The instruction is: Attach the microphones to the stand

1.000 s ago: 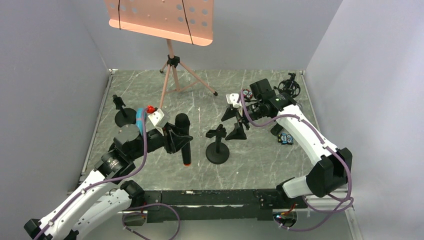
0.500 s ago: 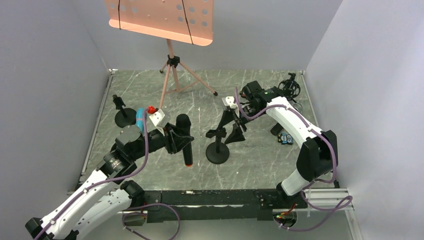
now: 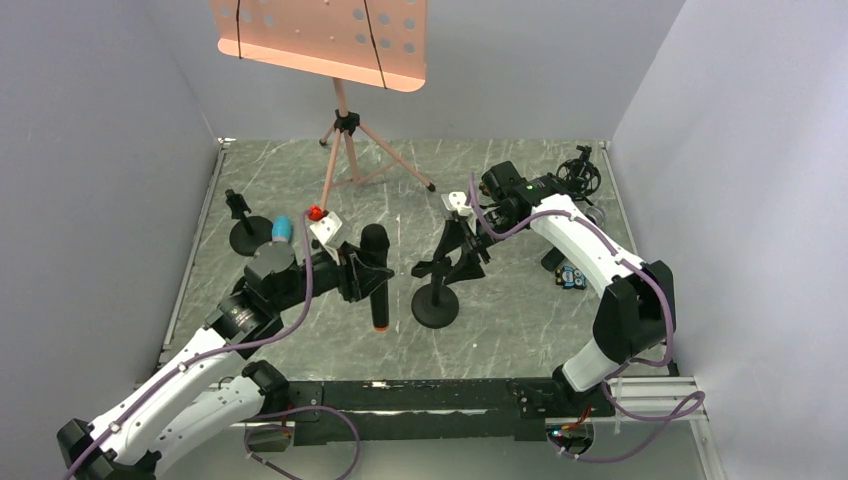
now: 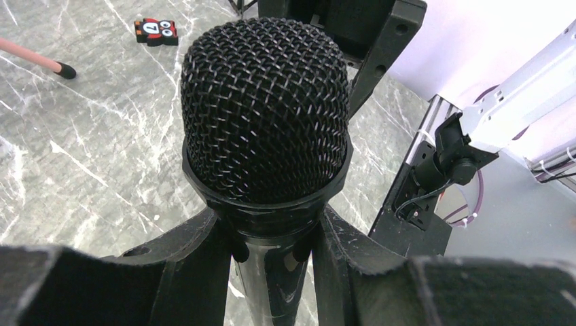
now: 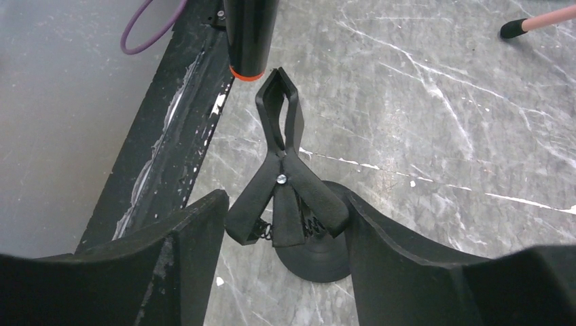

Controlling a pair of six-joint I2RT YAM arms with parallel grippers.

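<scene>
- Music stand (image 3: 343, 120): salmon-pink, perforated desk on a tripod, at the tabletop's (image 3: 520, 330) far edge.
- Round black shock mount (image 3: 578, 172): far right corner.
- Small colourful blocks (image 3: 572, 277): near the right edge.
- Orange-and-black block (image 4: 155, 31), marked 4: lies flat near a pink tripod foot (image 4: 62, 68).

Soft, even light falls from above. The marble table (image 3: 520, 300) carries only weak shadows, and the overhead view is sharp. In the wrist views the black microphone (image 4: 265, 109) and the stand clip (image 5: 282, 170) are in focus, while the left gripper's fingers (image 4: 102, 285) and the right gripper's fingers (image 5: 170, 272) are dark and blurred.
</scene>
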